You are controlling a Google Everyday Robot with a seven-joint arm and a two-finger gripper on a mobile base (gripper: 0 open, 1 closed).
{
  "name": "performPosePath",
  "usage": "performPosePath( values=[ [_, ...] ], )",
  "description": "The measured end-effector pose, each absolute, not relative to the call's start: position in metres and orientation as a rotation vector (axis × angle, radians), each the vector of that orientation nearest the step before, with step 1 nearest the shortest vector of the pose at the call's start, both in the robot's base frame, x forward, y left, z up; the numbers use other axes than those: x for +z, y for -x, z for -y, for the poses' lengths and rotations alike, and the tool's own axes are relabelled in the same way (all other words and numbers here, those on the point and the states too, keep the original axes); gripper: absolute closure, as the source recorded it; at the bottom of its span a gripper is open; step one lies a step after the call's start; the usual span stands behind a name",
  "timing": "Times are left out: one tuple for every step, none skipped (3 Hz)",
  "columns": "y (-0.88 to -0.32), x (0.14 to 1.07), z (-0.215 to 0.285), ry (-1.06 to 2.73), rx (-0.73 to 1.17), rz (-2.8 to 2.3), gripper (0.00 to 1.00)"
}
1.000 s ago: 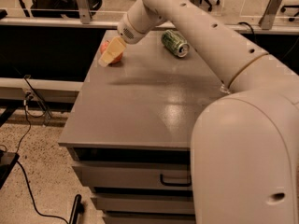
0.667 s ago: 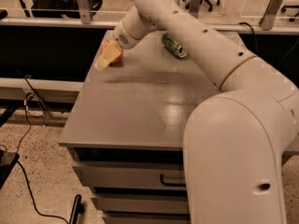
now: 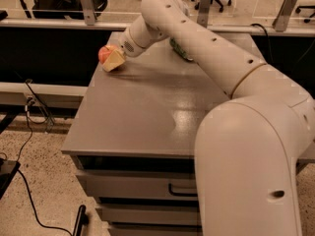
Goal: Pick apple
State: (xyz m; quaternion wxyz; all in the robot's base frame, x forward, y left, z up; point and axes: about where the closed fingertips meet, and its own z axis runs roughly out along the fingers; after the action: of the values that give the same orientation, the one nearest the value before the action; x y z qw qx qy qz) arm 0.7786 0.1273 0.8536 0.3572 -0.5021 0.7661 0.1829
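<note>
The apple [image 3: 104, 52] is small, round and orange-red, and sits at the far left edge of the grey table [image 3: 147, 112]. My gripper [image 3: 111, 61], tan at its tip, is right at the apple on its near right side and covers part of it. I cannot tell whether the apple is held. My white arm reaches across the table from the lower right to the far left.
A green drink can [image 3: 176, 49] lies at the back of the table, mostly hidden behind my arm. Drawers [image 3: 138, 186] sit under the tabletop. Cables [image 3: 29, 132] run over the floor at the left. A rail and glass panels stand behind the table.
My gripper has moved a little to the left along the table's far left edge. The apple now shows beside it, where before it was partly hidden.
</note>
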Motion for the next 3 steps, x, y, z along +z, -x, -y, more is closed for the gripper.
performPosePath(
  values=[
    [-0.769,0.864,-0.114,1.257,0.513,-1.953,0.65],
    [-0.755,0.89,-0.083,1.237,0.569,-1.906,0.88],
    [-0.737,0.926,-0.055,1.263,0.612,-1.826,1.0]
  ],
)
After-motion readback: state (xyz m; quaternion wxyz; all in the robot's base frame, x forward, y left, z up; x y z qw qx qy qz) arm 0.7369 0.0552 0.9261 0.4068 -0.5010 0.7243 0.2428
